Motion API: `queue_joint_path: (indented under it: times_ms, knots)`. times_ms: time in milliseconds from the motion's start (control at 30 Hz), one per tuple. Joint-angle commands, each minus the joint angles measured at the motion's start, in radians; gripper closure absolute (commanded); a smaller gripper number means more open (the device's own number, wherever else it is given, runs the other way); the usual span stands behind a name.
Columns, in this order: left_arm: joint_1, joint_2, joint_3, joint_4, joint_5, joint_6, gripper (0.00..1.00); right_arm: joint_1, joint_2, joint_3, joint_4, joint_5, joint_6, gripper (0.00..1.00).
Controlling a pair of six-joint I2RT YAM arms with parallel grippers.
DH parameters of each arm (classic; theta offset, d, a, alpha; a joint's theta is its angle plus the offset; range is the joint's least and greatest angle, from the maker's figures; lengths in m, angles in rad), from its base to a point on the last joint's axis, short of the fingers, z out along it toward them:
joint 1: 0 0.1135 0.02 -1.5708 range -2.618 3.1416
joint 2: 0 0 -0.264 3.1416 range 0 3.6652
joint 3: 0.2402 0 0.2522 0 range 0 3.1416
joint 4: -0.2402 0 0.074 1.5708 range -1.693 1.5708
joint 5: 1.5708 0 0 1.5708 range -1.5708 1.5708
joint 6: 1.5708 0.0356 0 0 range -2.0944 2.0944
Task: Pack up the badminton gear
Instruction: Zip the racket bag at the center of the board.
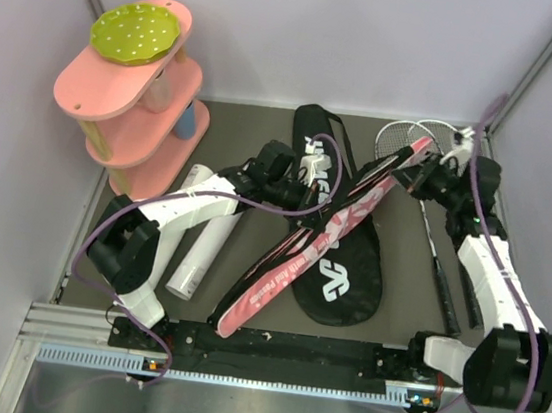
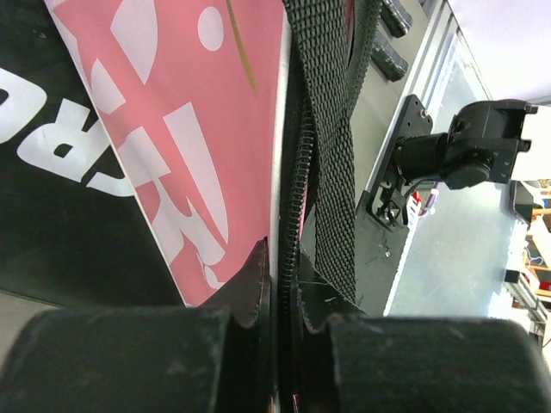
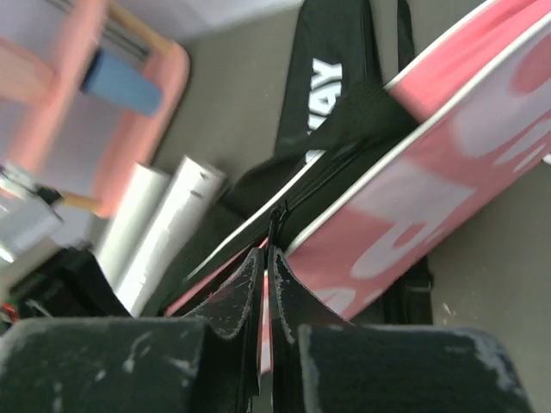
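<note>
The racket bag [image 1: 341,210] stands on edge across the middle of the table, its pink side up and a separate black cover [image 1: 343,275] lying under it. My left gripper [image 1: 305,198] is shut on the bag's zipper edge [image 2: 297,172], between the pink panel [image 2: 207,129] and a black webbing strap [image 2: 331,146]. My right gripper [image 1: 418,174] is shut on the bag's upper edge by the zipper pull [image 3: 276,219]. Rackets [image 1: 435,145] lie at the back right, partly behind the right arm. Two white tubes [image 1: 200,248] lie at the left. No shuttlecocks show.
A pink tiered shelf [image 1: 133,98] with a green dotted disc [image 1: 136,30] stands at the back left. The black cover [image 1: 315,136] also shows behind the bag. The tubes [image 3: 164,224] and the shelf [image 3: 168,82] also show in the right wrist view. Walls close in on three sides.
</note>
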Motion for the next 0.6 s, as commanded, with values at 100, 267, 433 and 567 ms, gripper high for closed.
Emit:
queue_joint_path:
  times_ms: [100, 267, 433, 567]
  knots:
    - [-0.021, -0.013, 0.1, -0.019, -0.022, 0.031, 1.0, 0.352, -0.075, 0.163, -0.497, 0.463, -0.385, 1.0]
    - [-0.022, -0.008, 0.107, -0.047, -0.042, 0.058, 1.0, 0.632, -0.04, 0.191, -0.623, 0.687, -0.424, 1.0]
    - [-0.022, -0.001, 0.114, -0.076, -0.062, 0.096, 1.0, 0.835, -0.035, 0.135, -0.65, 0.739, -0.406, 1.0]
    - [-0.022, -0.01, 0.097, -0.079, -0.063, 0.09, 1.0, 0.792, -0.168, 0.121, -0.646, 0.739, -0.314, 1.0]
